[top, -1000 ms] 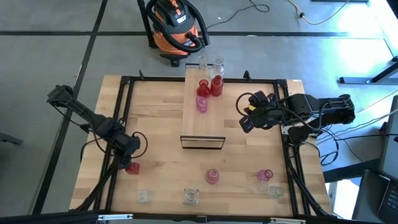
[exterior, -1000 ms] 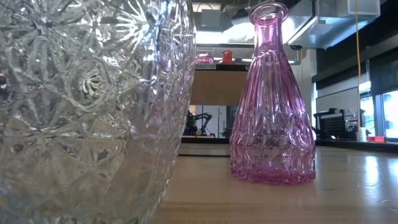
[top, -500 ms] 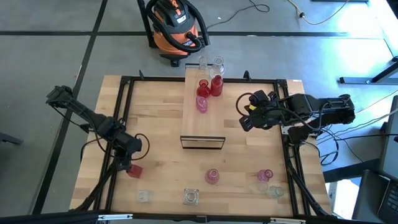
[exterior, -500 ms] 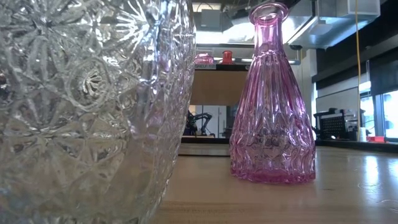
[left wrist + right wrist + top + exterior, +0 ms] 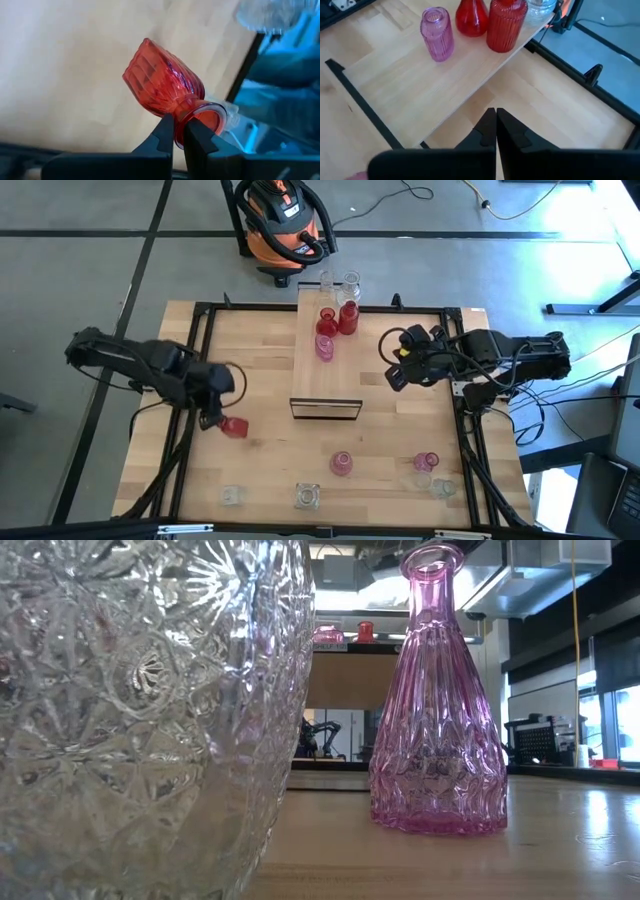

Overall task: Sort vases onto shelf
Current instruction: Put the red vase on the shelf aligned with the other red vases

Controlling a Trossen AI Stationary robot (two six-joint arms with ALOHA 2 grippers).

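Observation:
My left gripper (image 5: 216,418) is over the table's left part, shut on a red vase (image 5: 234,427) that shows tilted in the left wrist view (image 5: 160,85). The shelf (image 5: 325,375) runs from the far edge to the table's middle. At its far end stand two red vases (image 5: 347,318), a pink one (image 5: 325,345) and clear ones (image 5: 350,283). Pink vases (image 5: 342,463) and clear vases (image 5: 307,496) stand along the near edge. My right gripper (image 5: 393,375) hangs shut right of the shelf, holding nothing. My left gripper pinches the red vase at its mouth rim (image 5: 192,111) between its two fingers; the rim's wall lies in the narrow gap. The fingers slant down from the table's left side. The vase is lifted clear and tilted, its base (image 5: 137,65) pointing away from the fingers.
A black frame (image 5: 200,360) rims the table. An orange vacuum cleaner (image 5: 285,225) stands on the floor beyond the far edge. In the low view a clear vase (image 5: 140,710) and a pink vase (image 5: 437,710) stand close to the camera. Bare shelf lies near its front edge (image 5: 325,408).
My left gripper has taken hold of the red vase at the table's near left and risen with it, going toward the far edge and a little toward the shelf. The vase has left the tabletop and now hangs tilted.

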